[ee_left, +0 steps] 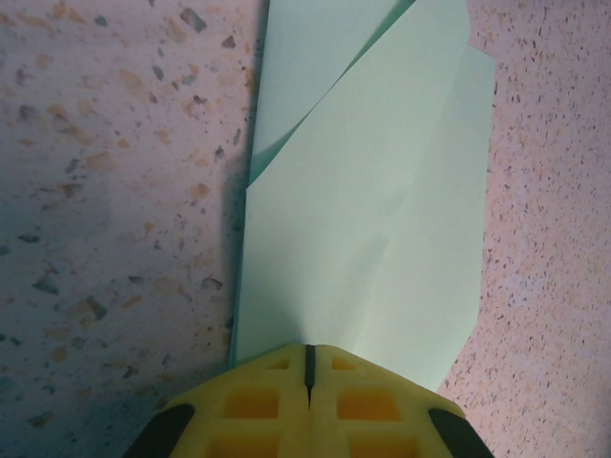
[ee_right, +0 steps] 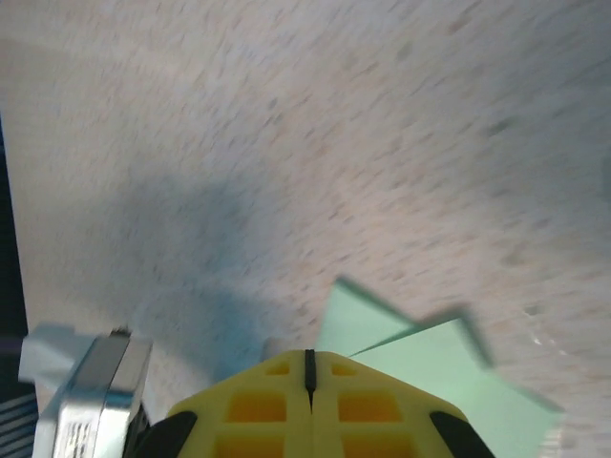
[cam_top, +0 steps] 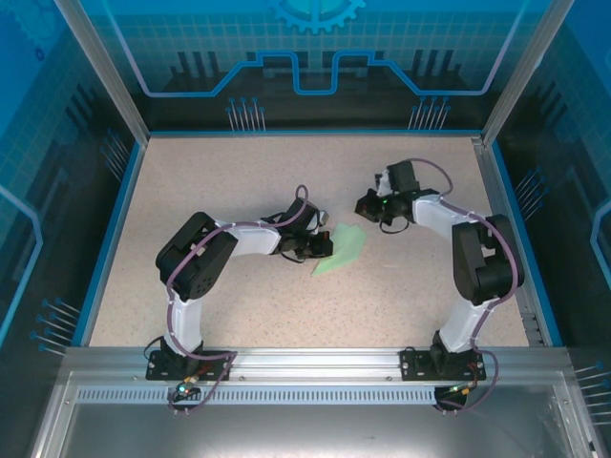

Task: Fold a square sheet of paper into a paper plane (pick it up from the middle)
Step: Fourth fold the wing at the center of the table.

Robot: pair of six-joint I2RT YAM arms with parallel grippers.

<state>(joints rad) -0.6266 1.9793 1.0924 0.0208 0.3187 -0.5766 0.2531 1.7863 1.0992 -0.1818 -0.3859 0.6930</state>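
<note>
The pale mint-green sheet of paper (cam_top: 344, 250) lies on the speckled table near its middle, folded into a narrow shape with overlapping slanted flaps (ee_left: 382, 191). My left gripper (cam_top: 320, 246) is at the paper's left end. Its yellow fingers are shut, and the tips (ee_left: 308, 358) sit over the paper's near edge. The frames do not show whether they pinch it. My right gripper (cam_top: 367, 205) hangs just above and to the right of the paper, apart from it. It is shut with nothing held (ee_right: 308, 363). The right wrist view is blurred, with the folded paper (ee_right: 420, 367) at lower right.
The speckled tabletop (cam_top: 220, 181) is bounded by blue rails and metal frame posts (cam_top: 105, 67). Part of the left arm's grey housing (ee_right: 81, 401) shows at the lower left of the right wrist view. An aluminium base rail (cam_top: 305, 361) runs along the near edge.
</note>
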